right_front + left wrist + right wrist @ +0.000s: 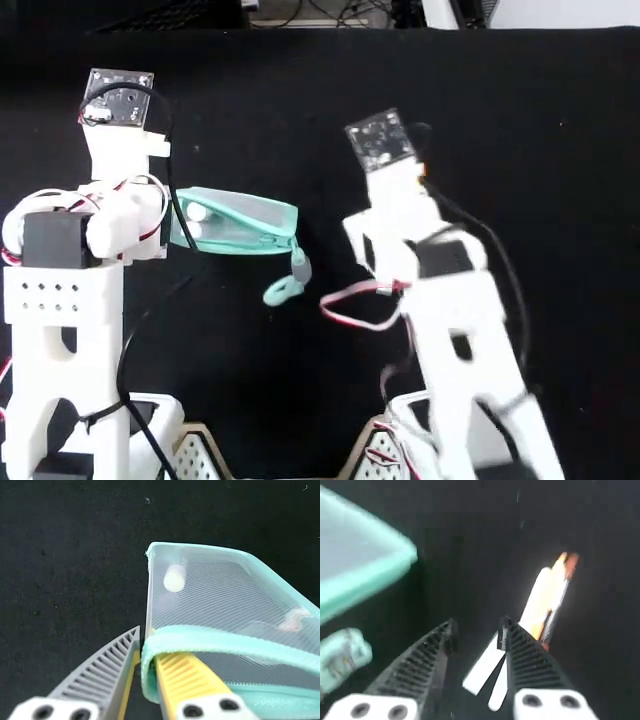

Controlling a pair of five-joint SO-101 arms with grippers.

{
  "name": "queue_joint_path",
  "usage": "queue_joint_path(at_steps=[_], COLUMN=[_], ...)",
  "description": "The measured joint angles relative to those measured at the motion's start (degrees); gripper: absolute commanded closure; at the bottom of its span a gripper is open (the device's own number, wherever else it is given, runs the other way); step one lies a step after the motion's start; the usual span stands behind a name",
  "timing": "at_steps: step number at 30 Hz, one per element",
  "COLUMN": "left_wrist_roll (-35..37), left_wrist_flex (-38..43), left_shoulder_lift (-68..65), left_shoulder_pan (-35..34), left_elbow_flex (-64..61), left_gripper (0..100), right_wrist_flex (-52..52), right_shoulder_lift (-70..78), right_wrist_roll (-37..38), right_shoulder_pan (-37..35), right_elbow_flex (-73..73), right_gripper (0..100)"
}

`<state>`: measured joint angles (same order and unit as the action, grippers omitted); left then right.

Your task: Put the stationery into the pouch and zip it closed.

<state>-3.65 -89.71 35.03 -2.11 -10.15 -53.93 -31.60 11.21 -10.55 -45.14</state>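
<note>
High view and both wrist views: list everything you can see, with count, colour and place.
pouch: one, clear with teal edging, held above the table by the left arm.
white items: two, white, inside the pouch; kind unclear.
strap: one, teal, at the pouch's end, between the arms.
pen-like item: one, white and orange, on the table beside the right gripper; blurred.
white strips: two, white, by the right gripper; too blurred to identify.
table: one, black.
left gripper: one, grey and yellow, closed on the pouch's rim.
right gripper: one, black, open above the table.
</note>
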Motion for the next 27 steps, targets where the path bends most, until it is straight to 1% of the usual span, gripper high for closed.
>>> queue_joint_path(at_steps=[3,6,10,25,27], left_wrist_roll=[0.0,0.0,0.0,0.0,0.0], left_wrist_flex=[0.0,0.0,0.0,0.0,0.0], left_shoulder_lift=[0.0,0.0,0.0,0.0,0.0], left_shoulder_pan=[0.0,0.0,0.0,0.0,0.0], left_elbow_flex=[0.0,0.0,0.0,0.0,0.0], left_gripper=[97,97,97,97,97], right_wrist_flex=[-3.5,-6.9,-7.7,-8.0,-8.3], right_shoulder_lift=[10.1,18.9,27.4,46.9,49.9], right_wrist_roll=[0.0,-2.2,-4.2,-4.4,-4.4], right_shoulder_pan=[1.1,3.3,6.4,7.2,7.0], right_elbow_flex=[3.8,8.4,12.9,29.8,29.5], right_gripper=[88.5,87.5,87.5,87.5,87.6])
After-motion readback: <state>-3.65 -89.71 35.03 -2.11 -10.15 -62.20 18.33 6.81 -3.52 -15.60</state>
